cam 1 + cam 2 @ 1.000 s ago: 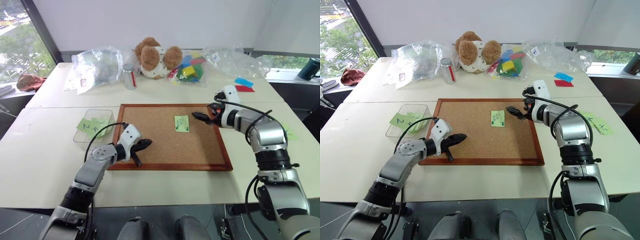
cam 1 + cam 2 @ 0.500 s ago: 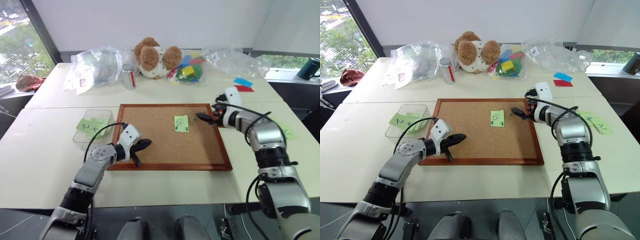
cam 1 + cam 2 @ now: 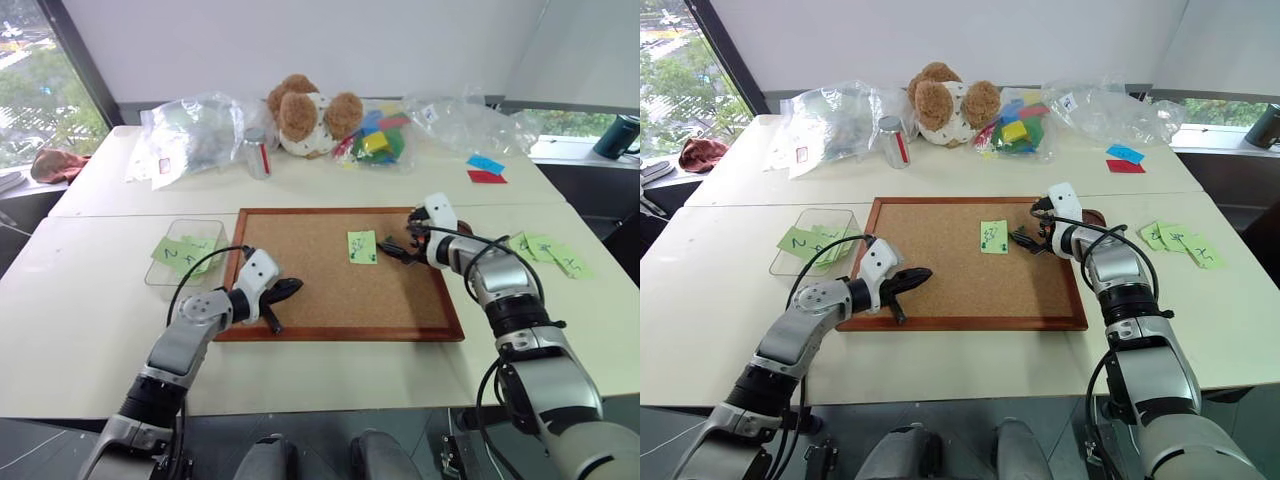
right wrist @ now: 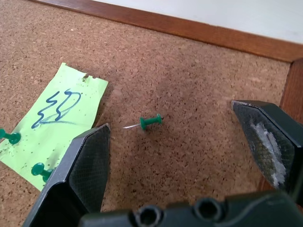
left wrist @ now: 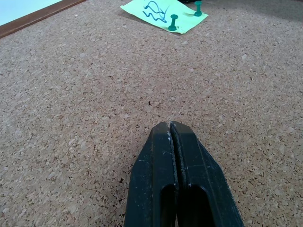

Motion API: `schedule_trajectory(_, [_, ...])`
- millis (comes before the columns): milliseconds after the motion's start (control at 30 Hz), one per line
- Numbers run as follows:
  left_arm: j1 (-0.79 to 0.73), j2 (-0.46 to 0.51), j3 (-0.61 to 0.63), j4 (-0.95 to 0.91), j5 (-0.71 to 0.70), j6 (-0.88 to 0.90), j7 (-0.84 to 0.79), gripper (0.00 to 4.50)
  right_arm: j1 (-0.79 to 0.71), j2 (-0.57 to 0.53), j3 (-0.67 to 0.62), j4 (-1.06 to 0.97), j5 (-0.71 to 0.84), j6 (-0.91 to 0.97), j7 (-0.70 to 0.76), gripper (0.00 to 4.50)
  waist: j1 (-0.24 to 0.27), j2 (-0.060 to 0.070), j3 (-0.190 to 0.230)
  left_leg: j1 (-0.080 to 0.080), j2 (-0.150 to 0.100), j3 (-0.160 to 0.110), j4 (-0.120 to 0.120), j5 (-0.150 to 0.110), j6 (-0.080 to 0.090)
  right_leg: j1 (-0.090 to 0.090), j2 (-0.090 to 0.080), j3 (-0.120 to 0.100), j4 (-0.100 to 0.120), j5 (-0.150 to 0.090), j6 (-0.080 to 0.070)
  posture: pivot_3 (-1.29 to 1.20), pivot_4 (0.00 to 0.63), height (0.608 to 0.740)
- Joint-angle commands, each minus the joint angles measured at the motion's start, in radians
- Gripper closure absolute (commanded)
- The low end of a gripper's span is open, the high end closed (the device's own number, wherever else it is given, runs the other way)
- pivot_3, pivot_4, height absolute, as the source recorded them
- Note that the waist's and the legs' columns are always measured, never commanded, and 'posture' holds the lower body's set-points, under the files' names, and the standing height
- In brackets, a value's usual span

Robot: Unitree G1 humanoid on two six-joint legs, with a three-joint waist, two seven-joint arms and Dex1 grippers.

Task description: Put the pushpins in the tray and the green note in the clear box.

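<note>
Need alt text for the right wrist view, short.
The open right gripper hovers over a corkboard, a loose green pushpin lying on its side between the fingers. Beside it, a green note with blue scribble is held by two more green pushpins.

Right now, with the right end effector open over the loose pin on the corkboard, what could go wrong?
1. The loose green pushpin lies flat between the fingers of the right end effector; closing could flick it away.
2. Two pins still stand in the green note beside one finger; a nudge may tear the note.
</note>
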Motion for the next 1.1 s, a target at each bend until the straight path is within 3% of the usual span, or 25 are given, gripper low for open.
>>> schedule_trajectory(33, [0.033, 0.012, -0.023, 0.019, 0.024, 0.032, -0.005, 4.50, -0.027, 0.008, -0.003, 0.015, -0.014, -0.028, -0.001, 0.04, 0.000, 0.000, 0.000, 0.000, 0.000, 0.000, 0.000, 0.000, 0.000, 0.000, 0.000, 0.000, 0.000, 0.000, 0.000, 0.00, 0.150, 0.740])
schedule_trajectory(67, [0.034, 0.012, -0.023, 0.018, 0.024, 0.032, -0.005, 4.50, -0.028, 0.009, -0.002, 0.017, -0.015, -0.031, -0.002, 0.04, 0.000, 0.000, 0.000, 0.000, 0.000, 0.000, 0.000, 0.000, 0.000, 0.000, 0.000, 0.000, 0.000, 0.000, 0.000, 0.00, 0.150, 0.740])
schedule_trajectory(167, [0.035, 0.013, -0.023, 0.017, 0.023, 0.034, -0.004, 4.50, -0.026, 0.012, -0.002, 0.017, -0.019, -0.036, 0.002, 0.89, 0.000, 0.000, 0.000, 0.000, 0.000, 0.000, 0.000, 0.000, 0.000, 0.000, 0.000, 0.000, 0.000, 0.000, 0.000, 0.00, 0.150, 0.740])
schedule_trajectory(367, [0.035, 0.014, -0.021, 0.015, 0.022, 0.035, -0.005, 4.50, -0.017, 0.010, -0.005, -0.014, -0.020, -0.019, 0.010, 3.92, 0.000, 0.000, 0.000, 0.000, 0.000, 0.000, 0.000, 0.000, 0.000, 0.000, 0.000, 0.000, 0.000, 0.000, 0.000, 0.00, 0.150, 0.740])
schedule_trajectory(833, [0.034, 0.017, -0.023, 0.017, 0.022, 0.036, -0.010, 4.50, 0.040, -0.117, -0.151, -0.367, 0.063, 0.211, -0.022, 3.92, 0.005, 0.001, 0.000, 0.000, 0.000, 0.000, -0.001, 0.000, 0.000, 0.000, 0.000, 0.000, -0.001, 0.000, 0.000, 0.00, 0.150, 0.740])
schedule_trajectory(1100, [0.019, 0.007, -0.030, 0.036, 0.026, 0.027, -0.017, 4.50, 0.087, -0.189, -0.186, -0.273, 0.049, 0.179, -0.044, 3.92, 0.005, 0.001, 0.000, 0.000, 0.000, 0.000, -0.001, -0.001, 0.001, 0.001, -0.001, 0.000, -0.002, 0.000, 0.000, 0.00, 0.150, 0.740])
